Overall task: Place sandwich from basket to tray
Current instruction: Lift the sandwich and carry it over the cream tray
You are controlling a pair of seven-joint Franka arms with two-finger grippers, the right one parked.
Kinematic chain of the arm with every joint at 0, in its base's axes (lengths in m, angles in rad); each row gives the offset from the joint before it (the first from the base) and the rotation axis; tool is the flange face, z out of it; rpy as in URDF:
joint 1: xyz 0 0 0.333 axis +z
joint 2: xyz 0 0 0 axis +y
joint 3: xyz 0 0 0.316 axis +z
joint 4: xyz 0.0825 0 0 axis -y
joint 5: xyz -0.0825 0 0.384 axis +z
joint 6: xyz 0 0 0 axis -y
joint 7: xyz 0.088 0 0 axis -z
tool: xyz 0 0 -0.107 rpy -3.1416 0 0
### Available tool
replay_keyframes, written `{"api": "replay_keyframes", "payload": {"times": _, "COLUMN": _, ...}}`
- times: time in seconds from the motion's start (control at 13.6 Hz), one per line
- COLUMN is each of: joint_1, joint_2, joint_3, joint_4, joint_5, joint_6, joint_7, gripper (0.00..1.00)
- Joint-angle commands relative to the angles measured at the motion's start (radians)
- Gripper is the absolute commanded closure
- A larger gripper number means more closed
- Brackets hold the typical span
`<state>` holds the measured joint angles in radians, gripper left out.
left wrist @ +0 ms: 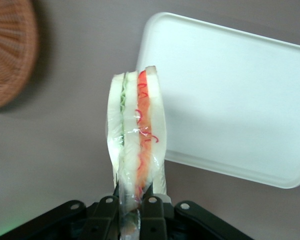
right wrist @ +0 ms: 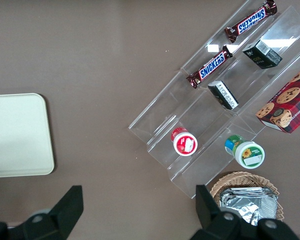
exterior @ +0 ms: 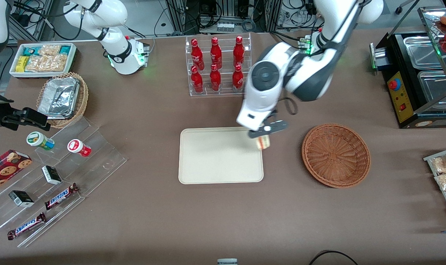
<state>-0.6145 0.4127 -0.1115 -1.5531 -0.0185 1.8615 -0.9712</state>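
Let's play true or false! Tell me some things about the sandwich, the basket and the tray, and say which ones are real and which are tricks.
1. The gripper is shut on the sandwich. True.
2. The sandwich is lying in the basket. False: the basket holds nothing; the sandwich hangs in the gripper over the tray's edge nearest the basket.
3. The tray has nothing lying on it. True.
4. The sandwich is wrapped in clear film. True.
5. The red bottles stand on the tray. False: they stand in a clear rack, farther from the front camera than the tray.
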Motion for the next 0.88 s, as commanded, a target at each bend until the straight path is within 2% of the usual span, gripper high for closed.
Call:
{"api": "replay_keyframes", "payload": {"times": 0.0, "joint_1": -0.065, "joint_2": 0.153, "joint_3": 0.015, "joint_4": 0.130, "joint_5": -0.009, "joint_6": 0.059, "joint_7": -0.035, "gripper": 1.00}}
{"api": "replay_keyframes", "payload": {"times": 0.15, "joint_1": -0.117, "joint_2": 0.210, "joint_3": 0.016, "joint_4": 0.131, "joint_5": 0.000, "joint_6": 0.167, "joint_7": -0.035, "gripper": 1.00}}
{"api": "replay_keyframes", "payload": {"times": 0.44, "joint_1": -0.155, "joint_2": 0.282, "joint_3": 0.018, "joint_4": 0.139, "joint_5": 0.000, "joint_6": 0.284, "joint_7": -0.034, "gripper": 1.00}}
{"api": "replay_keyframes", "payload": {"times": 0.59, "joint_1": -0.156, "joint_2": 0.329, "joint_3": 0.019, "joint_4": 0.185, "joint_5": 0.009, "joint_6": 0.291, "joint_7": -0.023, "gripper": 1.00}}
{"api": "replay_keyframes", "payload": {"times": 0.81, "joint_1": -0.157, "joint_2": 0.359, "joint_3": 0.018, "joint_4": 0.197, "joint_5": 0.061, "joint_6": 0.291, "joint_7": -0.020, "gripper": 1.00}}
